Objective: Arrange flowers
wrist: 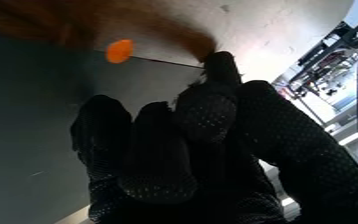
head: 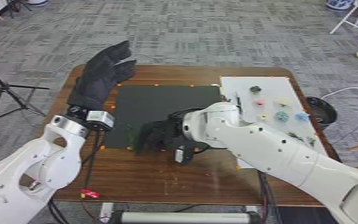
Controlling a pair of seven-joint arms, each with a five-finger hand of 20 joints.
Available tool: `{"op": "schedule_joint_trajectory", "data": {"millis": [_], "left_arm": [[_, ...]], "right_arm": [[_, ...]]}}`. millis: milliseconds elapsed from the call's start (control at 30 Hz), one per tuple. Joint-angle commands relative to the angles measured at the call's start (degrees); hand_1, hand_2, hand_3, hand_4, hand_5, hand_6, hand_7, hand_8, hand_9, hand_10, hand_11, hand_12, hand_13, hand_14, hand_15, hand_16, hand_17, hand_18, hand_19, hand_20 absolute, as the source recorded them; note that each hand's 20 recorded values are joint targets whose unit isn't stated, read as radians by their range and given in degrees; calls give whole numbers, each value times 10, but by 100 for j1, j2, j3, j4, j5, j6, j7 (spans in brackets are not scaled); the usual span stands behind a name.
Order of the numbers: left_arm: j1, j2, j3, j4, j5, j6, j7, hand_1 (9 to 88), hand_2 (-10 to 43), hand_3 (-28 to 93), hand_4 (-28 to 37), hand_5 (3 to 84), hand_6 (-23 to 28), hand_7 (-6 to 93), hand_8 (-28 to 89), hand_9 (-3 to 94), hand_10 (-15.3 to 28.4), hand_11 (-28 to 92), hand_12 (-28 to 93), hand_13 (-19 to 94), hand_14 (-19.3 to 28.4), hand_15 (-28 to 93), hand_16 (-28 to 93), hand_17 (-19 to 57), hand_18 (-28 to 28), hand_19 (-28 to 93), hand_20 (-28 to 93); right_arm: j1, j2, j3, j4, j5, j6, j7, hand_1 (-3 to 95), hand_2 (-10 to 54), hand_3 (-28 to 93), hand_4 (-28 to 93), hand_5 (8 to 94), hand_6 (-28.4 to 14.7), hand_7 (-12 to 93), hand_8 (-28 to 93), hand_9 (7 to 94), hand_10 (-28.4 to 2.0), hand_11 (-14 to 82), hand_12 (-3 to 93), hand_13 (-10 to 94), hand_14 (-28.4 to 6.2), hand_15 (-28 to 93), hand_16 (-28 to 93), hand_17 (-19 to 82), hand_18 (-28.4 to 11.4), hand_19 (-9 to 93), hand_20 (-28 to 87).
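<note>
Right arm (head: 273, 145) partly hiding board (head: 278, 85), small flowers (head: 260, 102), dark mat (head: 158, 100), tripod (head: 5, 86)

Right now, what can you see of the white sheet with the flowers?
The white sheet is a flat, smooth-looking rectangle on the right side of the brown table. It could be paper or board; I can't tell. Small blooms lie spread out on it, like a pink one and a blue one, with green sprigs nearer me. My white right arm passes over its near part and hides some of it.

Brown wooden table (head: 158, 185), glossy white arms (head: 255, 136)
</note>
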Motion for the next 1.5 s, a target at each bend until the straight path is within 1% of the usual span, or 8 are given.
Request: {"op": "schedule_joint_trajectory", "data": {"millis": [33, 267, 433, 567, 767, 867, 1133, 1500], "left_arm": [[-59, -88, 28, 5, 12, -2, 27, 301, -74, 656, -219, 255, 28, 240, -117, 164, 119, 254, 170, 142, 153, 326, -10, -82, 182, 407, 75], [-36, -35, 48, -17, -28, 52, 78, 300, -74, 668, -224, 251, 25, 268, -132, 165, 120, 295, 156, 139, 160, 386, -27, -95, 186, 402, 86], [-77, -48, 90, 1, -40, 45, 87, 297, -77, 705, -237, 241, 20, 370, -200, 163, 128, 451, 69, 146, 186, 622, -133, -135, 196, 368, 146], [-107, -45, 126, 8, -49, 45, 94, 296, -78, 712, -241, 240, 21, 381, -209, 161, 130, 460, 56, 141, 189, 629, -145, -138, 196, 359, 150], [-60, -55, 87, 6, -49, 49, 79, 299, -80, 738, -250, 236, 17, 458, -260, 173, 141, 580, 3, 237, 215, 778, -202, -173, 199, 310, 189], [-79, -56, 98, 20, -52, 41, 88, 298, -80, 742, -250, 236, 16, 468, -265, 174, 141, 588, -6, 225, 213, 771, -212, -175, 200, 309, 192], [62, -38, -10, -30, -54, 75, 102, 292, -79, 729, -247, 235, 15, 405, -221, 159, 125, 485, 29, 139, 181, 616, -153, -136, 197, 369, 160], [-25, -48, 58, 1, -56, 65, 115, 282, -91, 762, -265, 227, 0, 461, -261, 168, 108, 539, 24, 197, 136, 679, -158, -101, 194, 518, 107]], "right_arm": [[71, -325, -5, 135, -64, 75, -18, 252, 156, 932, -16, 551, -4, 185, -129, 812, -122, 618, 431, 815, -101, 852, 326, 488, -244, 932, 692], [92, -270, -48, 128, 43, 205, 55, 247, 162, 932, -15, 551, -1, 197, -137, 814, -117, 620, 431, 817, -97, 851, 328, 491, -243, 932, 691], [97, -325, -36, 196, 15, 236, 80, 232, 184, 932, -16, 546, 10, 235, -156, 818, -108, 631, 409, 823, -89, 847, 332, 498, -241, 932, 690], [92, -367, 0, 227, 50, 279, 87, 229, 187, 932, -15, 547, 12, 241, -164, 819, -107, 635, 400, 824, -87, 845, 336, 499, -241, 932, 691], [36, -337, 55, 190, 4, 216, 65, 220, 198, 932, -29, 543, 21, 267, -177, 822, -101, 639, 394, 830, -80, 842, 340, 504, -238, 932, 690], [42, -224, 25, 127, 1, 186, 81, 218, 198, 932, -27, 541, 22, 273, -183, 823, -99, 639, 394, 831, -78, 840, 342, 505, -236, 932, 690], [-112, 30, 68, -234, -23, -75, 42, 221, 192, 932, -20, 544, 14, 248, -173, 821, -104, 637, 396, 830, -81, 839, 345, 503, -238, 932, 690], [-236, -131, 95, -342, 242, -379, 41, 211, 200, 932, -8, 539, 37, 260, -176, 825, -97, 638, 393, 834, -75, 837, 342, 507, -236, 932, 686]]}}
